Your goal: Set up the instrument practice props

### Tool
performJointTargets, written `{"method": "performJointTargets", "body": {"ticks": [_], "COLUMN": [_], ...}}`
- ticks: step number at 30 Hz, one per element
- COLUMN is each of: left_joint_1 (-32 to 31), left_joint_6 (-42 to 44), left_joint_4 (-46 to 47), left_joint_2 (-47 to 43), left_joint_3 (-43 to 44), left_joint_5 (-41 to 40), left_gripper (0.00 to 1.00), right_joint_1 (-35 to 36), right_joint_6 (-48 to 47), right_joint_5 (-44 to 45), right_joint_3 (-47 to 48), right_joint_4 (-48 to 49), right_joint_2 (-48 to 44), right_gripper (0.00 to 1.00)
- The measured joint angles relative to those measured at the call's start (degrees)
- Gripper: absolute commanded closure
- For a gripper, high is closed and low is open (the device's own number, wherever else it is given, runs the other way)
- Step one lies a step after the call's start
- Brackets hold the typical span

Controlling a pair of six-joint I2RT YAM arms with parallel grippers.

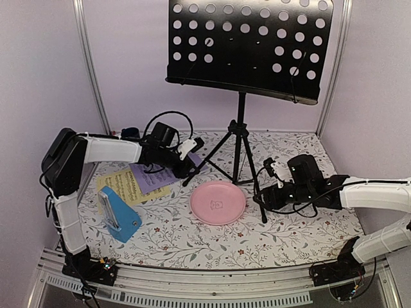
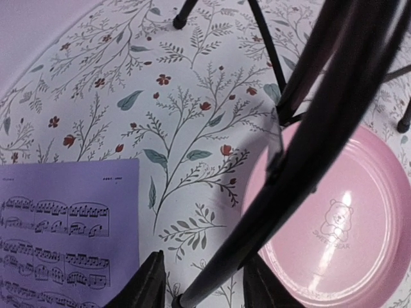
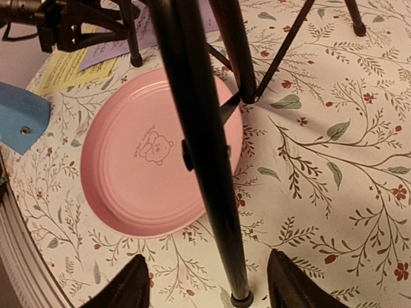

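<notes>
On the flowered table cloth [image 1: 289, 231], the black perforated tripod music stand [image 1: 250, 45] stood at the back. The left gripper [image 2: 205, 269] and right gripper [image 3: 207, 256] were both spread loosely around its legs. The lilac printed music sheet [image 1: 153, 178] lay flat just left of the left gripper, so that arm was nearer.

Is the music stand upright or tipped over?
Upright. The music stand has its legs spread on the table, with the perforated desk high above them.

This is a robotics lab test cell: pale wall panels [image 1: 135, 70] on aluminium posts [image 1: 91, 70] box in a floral-clothed table [image 1: 289, 232], with a left arm [image 1: 109, 151] and right arm [image 1: 379, 192] bolted to its metal rail [image 1: 205, 280].
</notes>
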Motion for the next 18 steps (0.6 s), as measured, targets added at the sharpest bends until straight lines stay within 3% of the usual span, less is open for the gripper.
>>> {"method": "performJointTargets", "body": {"ticks": [11,18], "left_joint_1": [-0.6,-1.2], "left_joint_6": [-2.8,-3.5], "left_joint_4": [0.6,2.1], "left_joint_2": [-1.7,-1.7], "left_joint_3": [-0.3,-0.3], "left_joint_5": [-1.9,-2.0], "left_gripper": [0.49,0.49], "right_joint_1": [0.0,0.0], "right_joint_6": [-1.9,-7.1], "right_joint_5": [2.7,6.6], "right_joint_3": [7.3,15.3], "right_joint_4": [5.7,14.0], "right_joint_2": [-3.8,1.6], "right_gripper": [0.3,0.41]}}
